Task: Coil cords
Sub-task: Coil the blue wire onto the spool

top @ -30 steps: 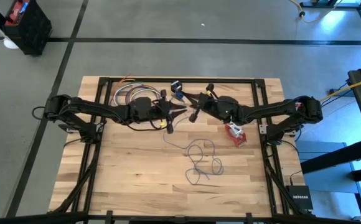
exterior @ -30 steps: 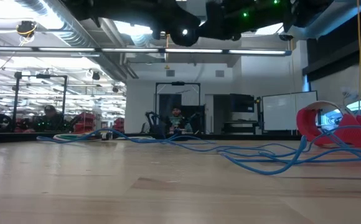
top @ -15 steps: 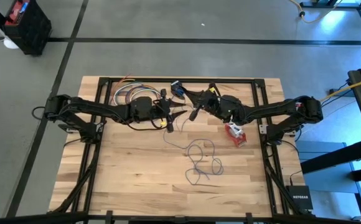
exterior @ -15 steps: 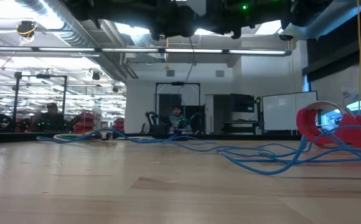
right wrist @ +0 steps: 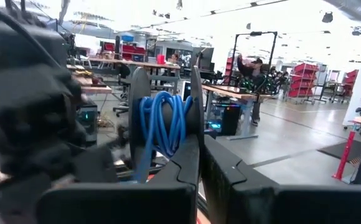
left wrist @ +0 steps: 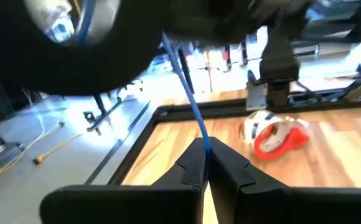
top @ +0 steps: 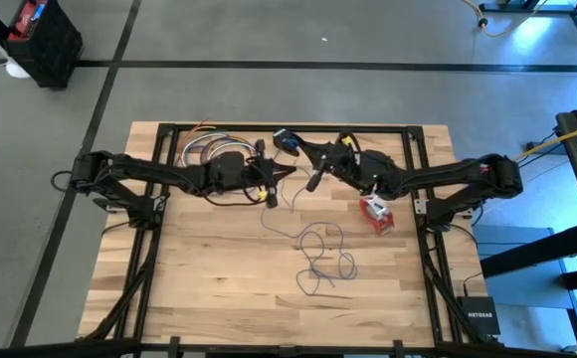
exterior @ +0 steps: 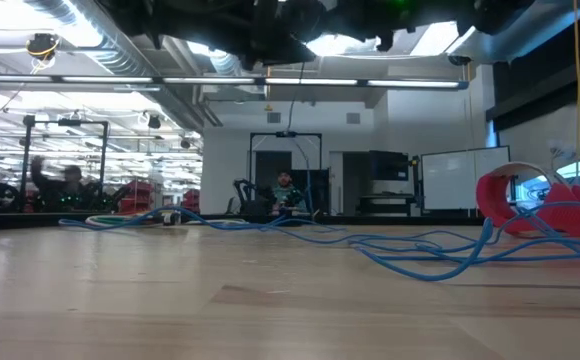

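The blue cord [top: 320, 255] lies partly in loose loops on the tabletop [top: 209, 288] and rises to the two raised arms. The left gripper [left wrist: 206, 163] has its jaws closed on the strand. The right gripper [right wrist: 199, 163] has its jaws closed, holding the coil already wound [right wrist: 162, 124]; near it lies the red-and-white tape dispenser. Keep light tension, feed slack evenly, and lay each turn beside the last.
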Robot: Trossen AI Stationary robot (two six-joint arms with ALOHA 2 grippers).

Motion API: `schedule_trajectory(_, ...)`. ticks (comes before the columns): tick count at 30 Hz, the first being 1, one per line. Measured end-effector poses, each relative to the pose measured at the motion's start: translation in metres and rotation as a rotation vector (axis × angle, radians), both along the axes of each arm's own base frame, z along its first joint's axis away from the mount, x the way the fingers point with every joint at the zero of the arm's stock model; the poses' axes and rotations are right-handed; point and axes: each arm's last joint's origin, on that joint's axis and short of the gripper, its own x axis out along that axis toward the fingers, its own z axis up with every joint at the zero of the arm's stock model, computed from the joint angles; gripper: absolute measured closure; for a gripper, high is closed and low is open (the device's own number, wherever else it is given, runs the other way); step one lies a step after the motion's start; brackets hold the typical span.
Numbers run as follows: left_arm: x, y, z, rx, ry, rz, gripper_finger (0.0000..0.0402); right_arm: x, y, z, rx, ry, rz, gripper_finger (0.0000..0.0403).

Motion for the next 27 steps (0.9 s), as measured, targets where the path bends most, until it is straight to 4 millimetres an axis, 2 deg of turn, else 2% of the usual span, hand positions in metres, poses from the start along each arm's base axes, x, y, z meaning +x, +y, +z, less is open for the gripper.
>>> schedule_trajectory(8,-0.002,0.010,-0.004,-0.026,0.036,0.081,0.0399,-0.003,0.020,0.005,-0.021,0.004,0.084,0.0390)
schedule_trajectory(18,-0.009,0.007,0.000,0.023,0.086,0.116,0.0398,-0.005,0.033,0.004,-0.129,0.100,-0.007,0.0390)
schedule_trajectory(27,-0.010,0.004,0.002,0.067,0.097,0.103,0.0399,-0.005,0.041,0.001,-0.182,0.159,0.028,0.0390)
